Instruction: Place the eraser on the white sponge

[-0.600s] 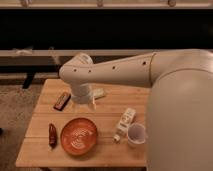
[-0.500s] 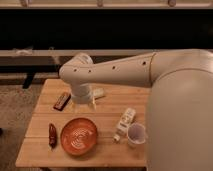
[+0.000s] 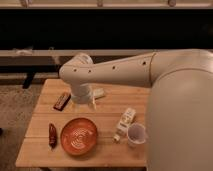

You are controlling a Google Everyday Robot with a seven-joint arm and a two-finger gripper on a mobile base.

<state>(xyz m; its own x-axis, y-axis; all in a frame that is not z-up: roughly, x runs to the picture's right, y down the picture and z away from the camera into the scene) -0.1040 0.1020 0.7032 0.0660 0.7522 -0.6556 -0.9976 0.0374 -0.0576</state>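
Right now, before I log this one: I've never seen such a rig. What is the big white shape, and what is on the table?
The white shape is a robot arm, seen by one camera looking down past it. Its gripper points down at the wooden table, open and seemingly holding nothing, between the eraser and the white sponge, which it partly hides. Nearer us are a dark red pepper-like thing, an orange plate, a white bottle on its side and a white cup.
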